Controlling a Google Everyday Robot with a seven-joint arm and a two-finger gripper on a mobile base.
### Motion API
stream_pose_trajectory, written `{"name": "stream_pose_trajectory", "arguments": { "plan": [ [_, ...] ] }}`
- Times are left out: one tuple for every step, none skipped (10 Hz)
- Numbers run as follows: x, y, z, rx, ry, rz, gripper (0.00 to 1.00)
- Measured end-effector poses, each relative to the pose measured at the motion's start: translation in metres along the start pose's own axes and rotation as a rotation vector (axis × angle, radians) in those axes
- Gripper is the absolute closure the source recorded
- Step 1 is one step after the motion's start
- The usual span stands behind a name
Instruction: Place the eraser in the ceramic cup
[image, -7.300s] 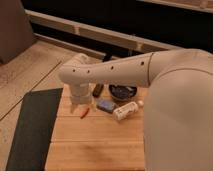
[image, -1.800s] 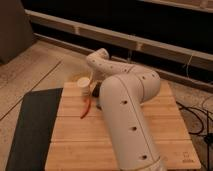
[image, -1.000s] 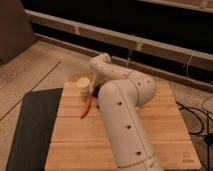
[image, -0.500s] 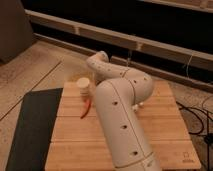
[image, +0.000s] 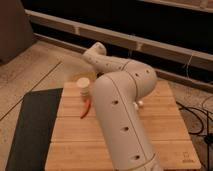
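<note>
The off-white ceramic cup (image: 84, 86) stands upright near the far left corner of the wooden table (image: 165, 142). My big white arm (image: 122, 107) rises from the near side, bends over the table's middle and reaches up and left to a joint (image: 96, 51) behind the cup. The gripper is hidden behind the arm, somewhere just right of the cup. The eraser is out of view. A thin red object (image: 86, 109) lies on the table just in front of the cup.
A dark mat (image: 35, 127) lies on the floor along the table's left edge. A small white tip (image: 141, 103) shows past the arm's right side. The arm hides the table's middle. Dark railings run across the back.
The arm's upper joint has shifted slightly left and farther back over the last second. The cup and the red object have not moved.
</note>
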Motion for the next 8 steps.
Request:
{"name": "stream_pose_trajectory", "arguments": {
  "plan": [
    [-0.012,0.004,-0.016,-0.002,-0.042,-0.016,1.0],
    [-0.019,0.009,-0.028,-0.007,-0.071,-0.029,1.0],
    [-0.026,0.019,-0.048,-0.019,-0.115,-0.056,1.0],
    [-0.026,0.027,-0.056,-0.03,-0.132,-0.072,1.0],
    [-0.023,0.041,-0.066,-0.053,-0.148,-0.096,1.0],
    [-0.015,0.055,-0.073,-0.079,-0.154,-0.118,1.0],
    [-0.01,0.064,-0.076,-0.095,-0.153,-0.132,1.0],
    [0.0,0.075,-0.076,-0.114,-0.146,-0.15,1.0]
  ]
}}
